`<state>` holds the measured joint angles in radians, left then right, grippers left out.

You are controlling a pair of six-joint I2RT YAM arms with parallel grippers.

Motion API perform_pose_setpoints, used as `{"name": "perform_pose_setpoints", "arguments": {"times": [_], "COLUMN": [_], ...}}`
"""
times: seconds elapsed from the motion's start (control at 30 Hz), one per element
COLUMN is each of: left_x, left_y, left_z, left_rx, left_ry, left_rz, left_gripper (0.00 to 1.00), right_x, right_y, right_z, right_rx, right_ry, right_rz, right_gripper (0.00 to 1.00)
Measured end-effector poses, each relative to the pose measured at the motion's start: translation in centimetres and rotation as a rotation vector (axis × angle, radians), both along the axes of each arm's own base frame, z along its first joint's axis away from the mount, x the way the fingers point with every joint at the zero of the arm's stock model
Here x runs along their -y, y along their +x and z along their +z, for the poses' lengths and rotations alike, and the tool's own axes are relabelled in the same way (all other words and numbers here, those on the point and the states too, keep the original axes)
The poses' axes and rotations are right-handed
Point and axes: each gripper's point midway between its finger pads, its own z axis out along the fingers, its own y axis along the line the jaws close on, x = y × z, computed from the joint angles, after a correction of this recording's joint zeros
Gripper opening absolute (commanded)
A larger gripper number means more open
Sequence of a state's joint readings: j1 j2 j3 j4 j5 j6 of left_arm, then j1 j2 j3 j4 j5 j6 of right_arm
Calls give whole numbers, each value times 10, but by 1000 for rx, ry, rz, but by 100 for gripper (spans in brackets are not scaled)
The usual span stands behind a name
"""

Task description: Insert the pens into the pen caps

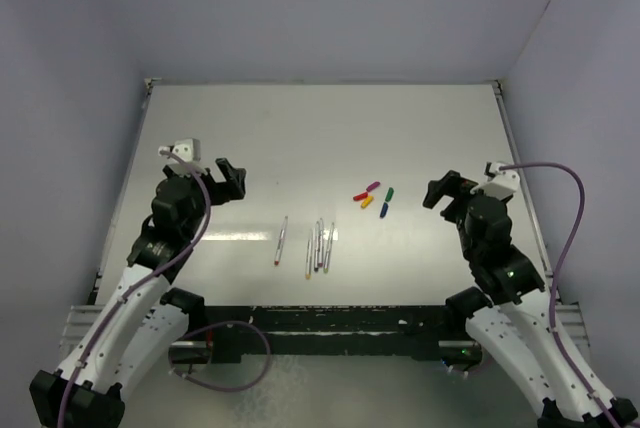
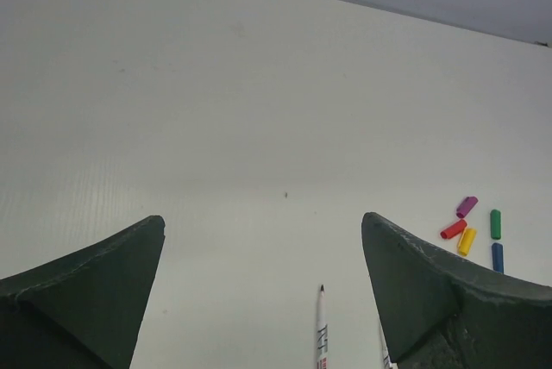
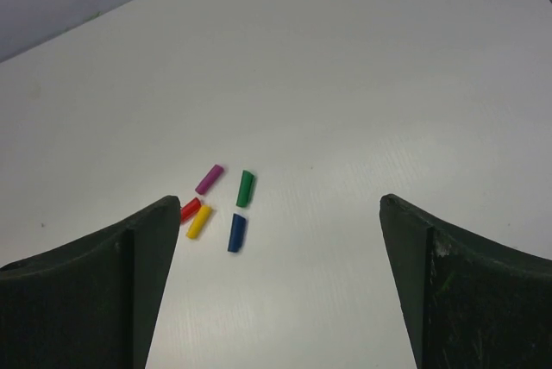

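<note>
Left gripper (image 1: 232, 180) hangs released above the white bench (image 1: 320, 128), its dark fingers spread wide and holding nothing. On the opposite side the right gripper (image 1: 440, 191) mirrors it, likewise released and empty-handed.

Between the two arms, toward the near edge, lie the pens (image 1: 318, 248). Four pale barrels are bunched side by side, nearly parallel, their length running away from the arm bases. A fifth pen (image 1: 281, 240) lies alone just to their left, slightly tilted.

Farther back and to the right, nearer the right gripper, the pen caps (image 1: 374, 198) sit in a loose cluster, apart from the barrels.

From the right wrist camera, the caps lie just beyond the gripper's left-hand finger. The purple cap (image 3: 209, 179) and green cap (image 3: 245, 188) are farthest out, with the yellow cap (image 3: 198, 222) and blue cap (image 3: 236, 232) closer in. The red cap (image 3: 190, 209) is just beside the yellow one and partly hidden by the fingertip.

The left wrist camera shows the lone pen between the spread fingers with its dark tip pointing away. A sliver of a second barrel shows at the right-hand finger, and the five caps lie beyond that finger to the right.
</note>
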<state>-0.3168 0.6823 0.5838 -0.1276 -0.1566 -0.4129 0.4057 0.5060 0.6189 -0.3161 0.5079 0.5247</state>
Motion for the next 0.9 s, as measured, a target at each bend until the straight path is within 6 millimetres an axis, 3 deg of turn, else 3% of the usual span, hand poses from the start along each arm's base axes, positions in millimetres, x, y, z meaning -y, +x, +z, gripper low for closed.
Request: {"name": "perform_pose_setpoints", "arguments": {"times": [0.2, 0.43, 0.8, 0.9], "left_x": [-2, -2, -10, -6], "left_y": [0, 5, 4, 9], "left_z": [3, -11, -6, -18], "left_rx": [11, -38, -26, -75], "left_ry": [-7, 2, -88, -71], "left_rz": [16, 26, 113, 100], "left_gripper": [99, 99, 99, 99], "right_x": [4, 5, 4, 0], "right_y": [-1, 0, 2, 5], "right_z": [1, 2, 0, -3], "right_rx": [13, 21, 11, -2], "right_ry": [25, 63, 72, 61], "right_rz": [-33, -61, -66, -48], "right_gripper": [100, 100, 100, 100]}}
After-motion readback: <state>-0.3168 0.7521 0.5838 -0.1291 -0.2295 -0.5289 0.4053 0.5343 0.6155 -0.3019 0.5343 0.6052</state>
